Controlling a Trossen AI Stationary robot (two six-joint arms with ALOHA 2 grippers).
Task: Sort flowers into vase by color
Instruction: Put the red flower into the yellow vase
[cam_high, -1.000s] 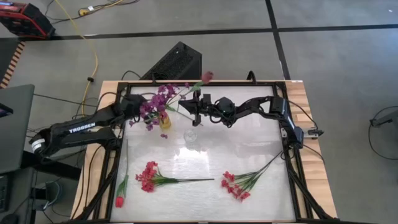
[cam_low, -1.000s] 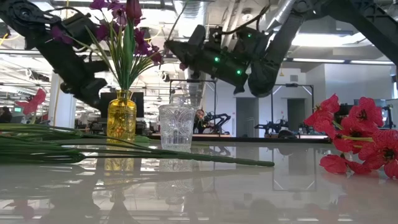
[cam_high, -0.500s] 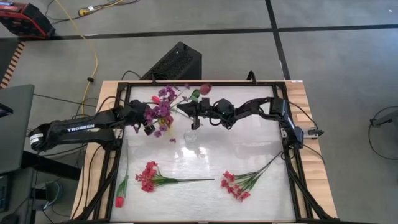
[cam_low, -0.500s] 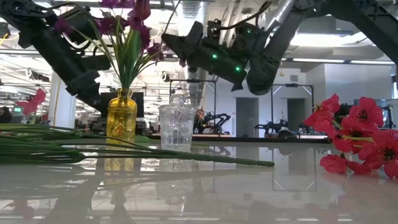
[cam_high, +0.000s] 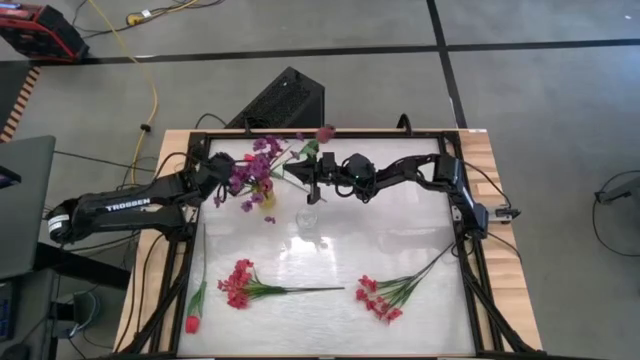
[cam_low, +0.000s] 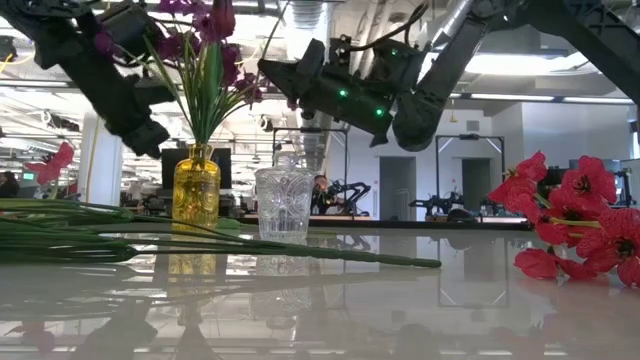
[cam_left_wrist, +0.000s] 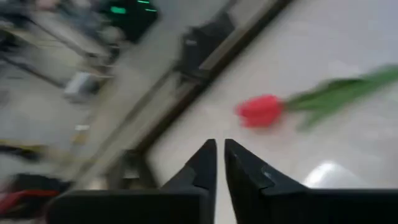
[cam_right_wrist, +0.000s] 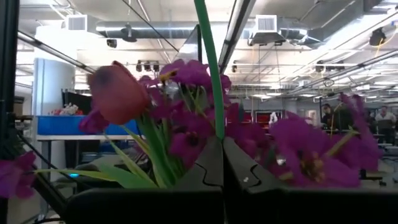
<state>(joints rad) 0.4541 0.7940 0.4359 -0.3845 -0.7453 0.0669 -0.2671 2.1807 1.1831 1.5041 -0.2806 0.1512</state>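
A yellow vase (cam_low: 195, 190) holds purple sprays (cam_high: 255, 170) and a dark maroon tulip (cam_low: 220, 18). Right of it stands a clear glass vase (cam_low: 283, 203). My right gripper (cam_high: 310, 177) hovers above and behind the glass vase, shut on a thin green stem (cam_right_wrist: 210, 74). A second maroon tulip (cam_high: 325, 132) shows just beyond this gripper. My left gripper (cam_high: 217, 190) is shut on nothing, raised to the left of the yellow vase. On the table lie two red-pink sprays (cam_high: 240, 285) (cam_high: 380, 298) and a red tulip (cam_high: 192, 322). My right gripper pinches the green stem (cam_right_wrist: 216, 127) between its two fingers, which come at it roughly level from the table's right and lie across it. The stem stands nearly upright and runs up out of the wrist view. Its lower end is hidden by the fingers.
The black frame rail (cam_high: 470, 250) runs around the white table. A black box (cam_high: 285, 100) sits behind the far edge. A small purple blossom (cam_high: 268, 218) hangs in the air beside the yellow vase. The left wrist view looks down on the red tulip (cam_left_wrist: 261, 111).
My left gripper has drawn back from the yellow vase toward the table's left and risen. The purple sprays and the tulip in the vase have swayed. The maroon tulip by my right gripper has swung slightly, while that gripper has stayed nearly in place.
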